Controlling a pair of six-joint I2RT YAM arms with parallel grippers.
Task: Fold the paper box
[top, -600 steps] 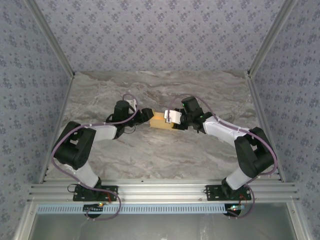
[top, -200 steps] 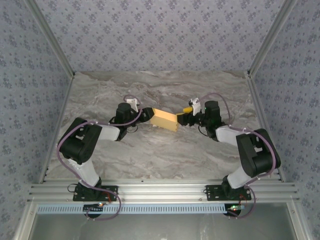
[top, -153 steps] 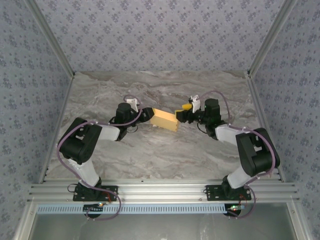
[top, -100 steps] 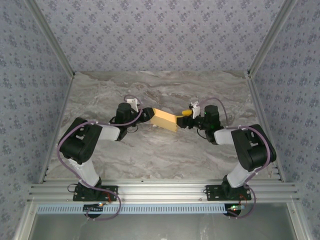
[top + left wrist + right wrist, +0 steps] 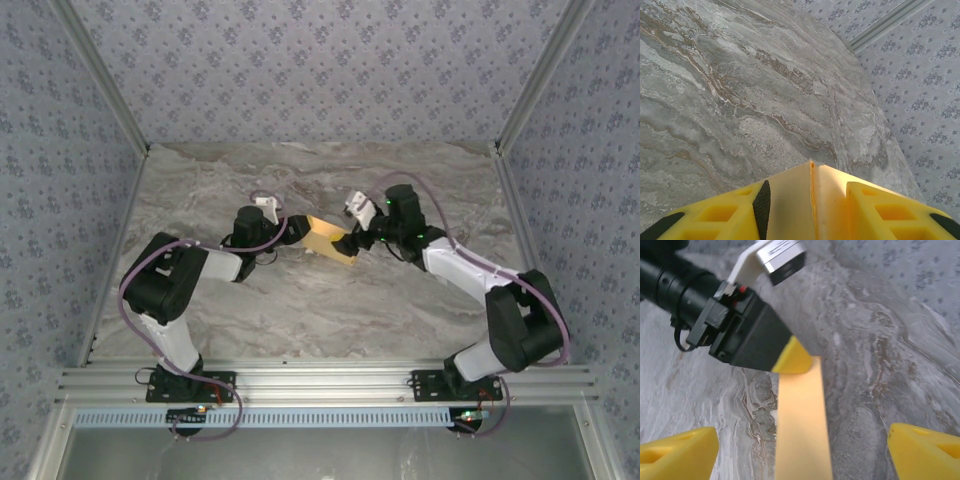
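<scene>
The paper box [image 5: 330, 240], a small yellow-orange card box, sits at the middle of the marble table. My left gripper [image 5: 299, 231] is shut on its left end. In the left wrist view a folded edge of the box [image 5: 812, 195] fills the gap between the yellow fingers [image 5: 715, 217]. My right gripper [image 5: 352, 241] hovers at the box's right end. In the right wrist view its fingers [image 5: 677, 452] stand wide apart on either side of the box [image 5: 802, 415], not touching it. The left gripper's black body [image 5: 747, 337] holds the far end there.
The marble table [image 5: 320, 310] is bounded by metal rails along the near edge, with patterned walls behind. Both arm bases sit at the near edge. The left arm's elbow [image 5: 160, 285] and the right arm's elbow [image 5: 525, 325] rise above the table.
My right arm has swung from just right of the box to above its right end, with the wrist turned. The left gripper stays clamped on the box, which has shifted slightly.
</scene>
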